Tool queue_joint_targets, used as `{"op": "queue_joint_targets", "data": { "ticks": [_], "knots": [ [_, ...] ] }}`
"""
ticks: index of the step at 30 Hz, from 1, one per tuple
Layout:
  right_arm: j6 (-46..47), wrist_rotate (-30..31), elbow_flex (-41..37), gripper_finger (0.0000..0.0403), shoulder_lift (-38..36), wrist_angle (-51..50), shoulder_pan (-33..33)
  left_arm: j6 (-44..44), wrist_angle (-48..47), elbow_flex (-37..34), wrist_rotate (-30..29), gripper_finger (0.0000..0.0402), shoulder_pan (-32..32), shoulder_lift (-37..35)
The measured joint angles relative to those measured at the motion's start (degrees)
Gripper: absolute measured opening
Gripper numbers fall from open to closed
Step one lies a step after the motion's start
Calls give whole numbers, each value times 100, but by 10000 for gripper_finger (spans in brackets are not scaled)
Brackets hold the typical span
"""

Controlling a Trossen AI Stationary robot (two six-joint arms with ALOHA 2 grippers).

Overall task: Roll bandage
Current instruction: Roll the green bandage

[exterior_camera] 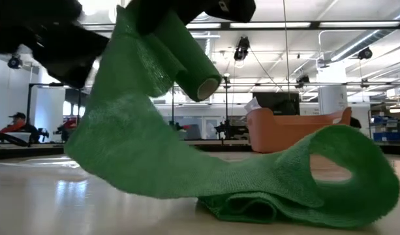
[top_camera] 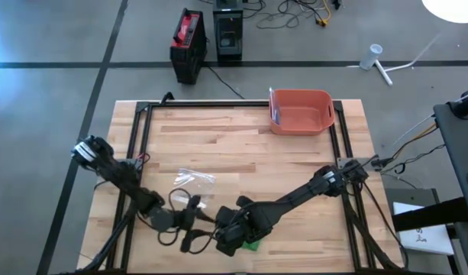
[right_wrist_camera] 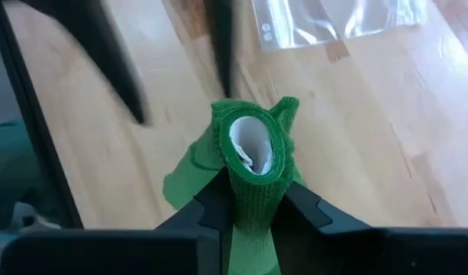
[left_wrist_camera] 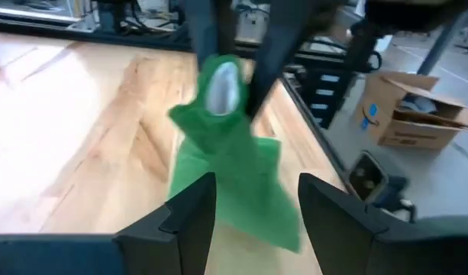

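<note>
Two pincers at work near the table's front edge: my right gripper [right_wrist_camera: 253, 202] is pinched on the rolled core of the green bandage [right_wrist_camera: 249, 164], holding it off the table [top_camera: 241, 145], fingers pressed on either side of the roll. My left gripper [left_wrist_camera: 253, 210] hangs just beside it, fingers spread, facing the roll's open end, not touching. Loose tail of bandage drapes down from the roll and lies in soft folds and a loop on the wood, seen best in the low view. Judgement: light, soft, stretchy, clingy fabric; the tail will sag and bunch, so keep tension. Best hold is the firm roll, across its width; the left should take the tail close under the roll. Clear plastic wrapper [top_camera: 194, 178] lies nearby; orange bin [top_camera: 301, 111] sits at the far edge.
</note>
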Motion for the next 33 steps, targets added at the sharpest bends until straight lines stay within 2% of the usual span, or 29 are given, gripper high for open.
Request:
{"op": "queue_joint_targets", "data": {
  "ticks": [5,10,13,15,17,18,23,29,33],
  "knots": [
    [-237,0,19,60,0,15,0,278,1087,0,751,178,403,548],
    [-418,-7,19,54,0,24,3,239,1551,0,945,175,780,1010],
    [-484,-7,19,57,-11,31,4,230,1952,4,1398,141,919,1210],
    [-600,-15,19,62,-28,31,2,263,2037,75,1602,90,953,1313],
    [-715,-42,19,67,-64,0,2,319,1930,146,1636,29,955,1333],
    [-747,-41,19,70,-93,-33,6,332,1886,174,1642,16,955,1325],
    [-854,-52,19,77,-376,-540,15,491,1113,105,1527,2,974,977],
    [-893,35,19,73,-683,-1358,42,675,-878,11,732,1,1084,86],
    [-1153,205,19,70,-768,-1400,38,834,-1391,11,384,3,1140,-399]
  ]
}}
